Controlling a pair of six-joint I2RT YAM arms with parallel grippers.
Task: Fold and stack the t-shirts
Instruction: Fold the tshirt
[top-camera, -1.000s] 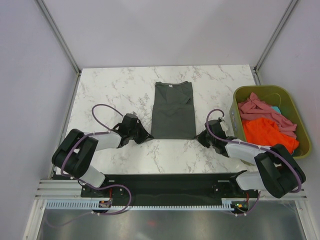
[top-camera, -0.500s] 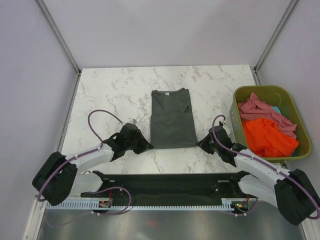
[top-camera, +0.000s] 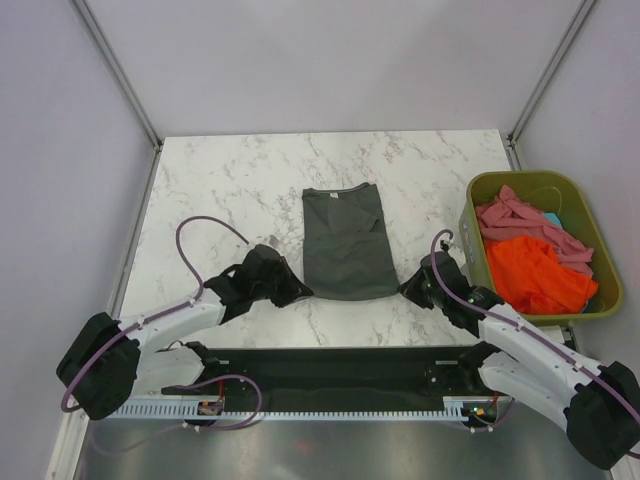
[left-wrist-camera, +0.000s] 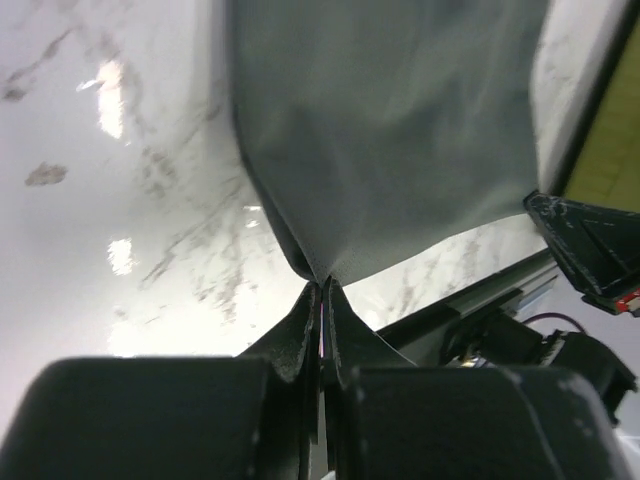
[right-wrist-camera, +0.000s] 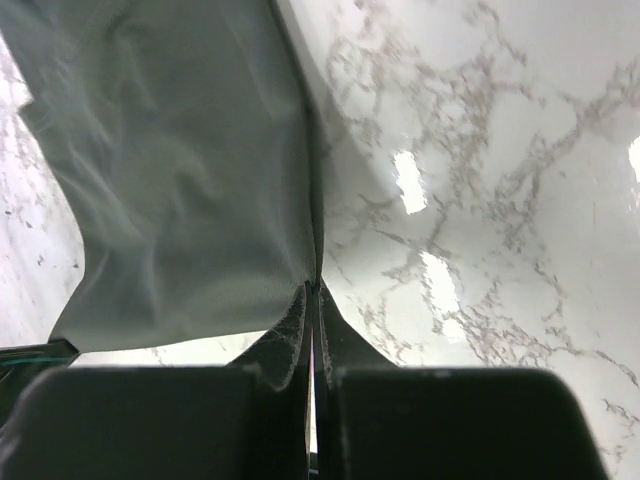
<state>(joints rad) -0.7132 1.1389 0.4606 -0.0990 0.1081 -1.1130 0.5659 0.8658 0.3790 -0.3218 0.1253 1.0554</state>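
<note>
Over the last second the charcoal t-shirt (top-camera: 345, 240) slides across the worktop (top-camera: 230, 180) toward the arm bases. Its collar end, which lay beyond the bin's (top-camera: 470, 235) far rim, now sits about level with the bin's far half, and its hem has come down almost level with the bin's near corner. The shirt lies with its hem end lifted, well left of the bin and not touching it, as a narrow column with the sleeves already turned in.

Both hands do the dragging. The left hand (top-camera: 297, 291) is closed on the hem corner farther from the bin, and its wrist view shows the cloth drawn into a point between the shut fingers. The right hand (top-camera: 408, 289) is clamped on the hem corner nearer the bin, just beside the bin's near corner, and the fabric rises slightly there.

This looks like repositioning, with the lengthwise folds done and the shirt brought within easier reach for a crosswise fold of hem toward collar. The orange t-shirt (top-camera: 530, 275) and pink t-shirt (top-camera: 515, 218) lie heaped inside the bin, so most of the task remains.
</note>
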